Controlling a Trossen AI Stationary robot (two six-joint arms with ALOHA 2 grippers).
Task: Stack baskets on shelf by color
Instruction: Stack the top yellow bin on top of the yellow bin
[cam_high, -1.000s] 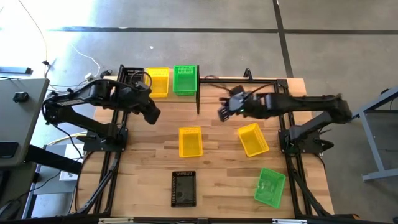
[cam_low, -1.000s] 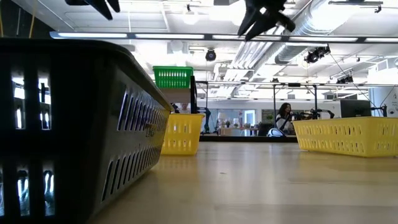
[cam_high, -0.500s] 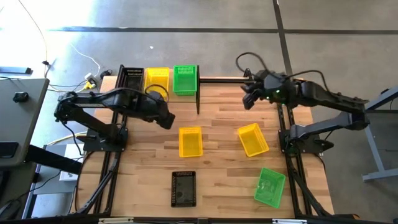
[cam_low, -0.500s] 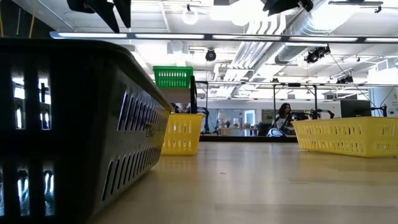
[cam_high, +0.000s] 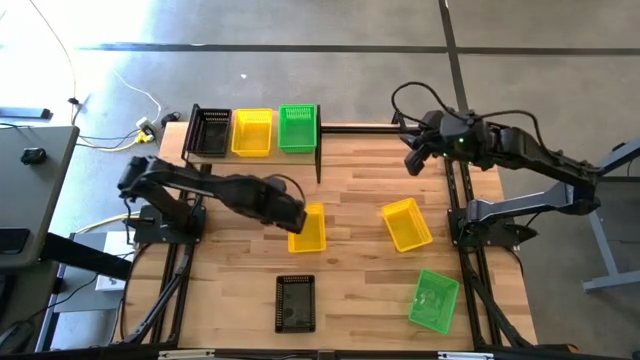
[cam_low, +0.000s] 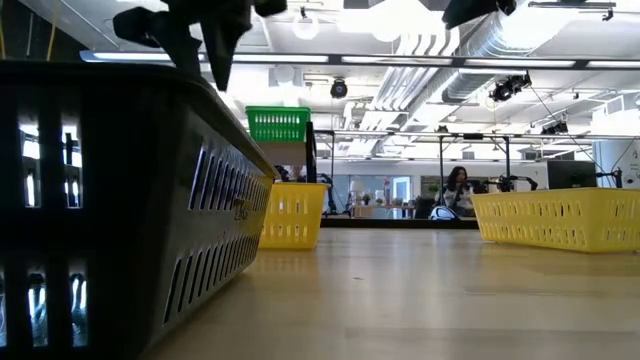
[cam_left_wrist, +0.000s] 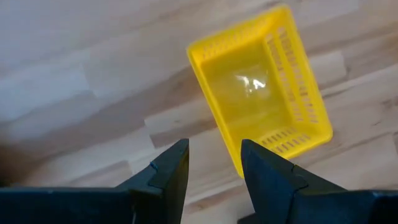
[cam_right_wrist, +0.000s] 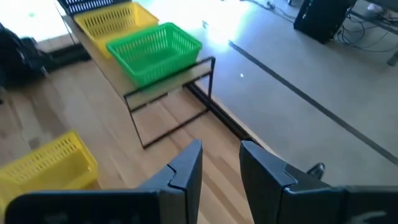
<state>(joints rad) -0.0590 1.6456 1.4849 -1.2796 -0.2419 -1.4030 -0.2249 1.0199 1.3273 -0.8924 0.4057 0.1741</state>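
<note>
Near edge of the table (cam_high: 360, 300): a black basket (cam_high: 295, 302) left of center and a green basket (cam_high: 434, 299) toward the right corner, tilted. In the low view the black basket (cam_low: 120, 200) fills the near left.

Mid table: two yellow baskets lying loose. The left one (cam_high: 311, 228) sits near center; the right one (cam_high: 406, 223) is turned at an angle, well apart from it.

The left gripper (cam_high: 292, 218) hangs over the far-left corner of the left yellow basket, arm stretched in from the left. In the left wrist view its fingers (cam_left_wrist: 168, 171) are a narrow gap apart with nothing between them, and the yellow basket (cam_left_wrist: 261, 115) lies just beyond the fingertips, open side up. The fingers don't touch it.

Far left: the shelf (cam_high: 318, 135), with three baskets in a row on top: black (cam_high: 210, 131), yellow (cam_high: 251, 132), green (cam_high: 297, 128), side by side. Right wrist view shows the green one (cam_right_wrist: 155, 51) at the shelf's end.

The right gripper (cam_high: 414, 160) is up over the far right of the table, well apart from any basket. Its fingers (cam_right_wrist: 186, 165) are a narrow gap apart, holding nothing.

Low view: a person (cam_low: 458, 188) in the room far behind the table.
</note>
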